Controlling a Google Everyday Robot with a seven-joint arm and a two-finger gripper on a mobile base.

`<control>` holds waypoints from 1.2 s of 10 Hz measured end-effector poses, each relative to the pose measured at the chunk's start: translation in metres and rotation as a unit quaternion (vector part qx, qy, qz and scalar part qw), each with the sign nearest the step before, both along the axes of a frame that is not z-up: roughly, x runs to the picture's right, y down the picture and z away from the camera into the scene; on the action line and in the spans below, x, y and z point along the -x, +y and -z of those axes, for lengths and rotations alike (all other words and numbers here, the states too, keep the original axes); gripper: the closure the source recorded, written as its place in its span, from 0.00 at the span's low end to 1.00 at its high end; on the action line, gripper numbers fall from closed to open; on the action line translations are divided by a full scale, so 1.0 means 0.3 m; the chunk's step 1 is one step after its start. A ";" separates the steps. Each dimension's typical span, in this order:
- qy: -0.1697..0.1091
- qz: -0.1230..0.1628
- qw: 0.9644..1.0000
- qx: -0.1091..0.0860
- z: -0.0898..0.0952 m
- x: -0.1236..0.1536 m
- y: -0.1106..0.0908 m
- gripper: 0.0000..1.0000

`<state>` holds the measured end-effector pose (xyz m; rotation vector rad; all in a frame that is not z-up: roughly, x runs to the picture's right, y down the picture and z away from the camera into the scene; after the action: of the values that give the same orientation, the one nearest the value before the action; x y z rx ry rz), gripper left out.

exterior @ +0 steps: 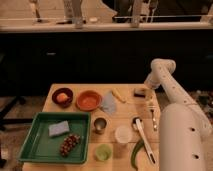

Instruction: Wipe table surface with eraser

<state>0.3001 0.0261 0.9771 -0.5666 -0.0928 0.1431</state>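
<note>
The gripper (146,88) hangs wide open and empty just above the eraser (140,93) near the far right corner of the table surface (127,107), so the reach seems nearly done, and lowering and closing should follow.

No readable text, label or number anywhere on the table surface (127,107)

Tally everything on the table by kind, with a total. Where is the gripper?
Bowls: 2 (dark bowl, orange bowl)
Cups: 3 (metal cup, white cup, green cup)
Utensils: 2 (fork, spoon)
Wipers: 3 (eraser, cloth, sponge)
Food: 4 (grapes, green vegetable, yellow piece, orange fruit)
Trays: 1 (green tray)
Total: 15
The gripper is by the eraser, at the far right of the table.
</note>
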 end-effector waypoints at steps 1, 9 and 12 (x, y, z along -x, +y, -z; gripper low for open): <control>0.000 0.000 1.000 0.002 0.000 -0.003 0.004 0.20; -0.008 0.003 1.000 0.030 -0.017 0.001 0.042 0.20; -0.010 0.003 0.999 0.036 -0.022 0.001 0.048 0.20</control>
<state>0.2997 0.0405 0.9837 -0.6394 -0.1057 0.1347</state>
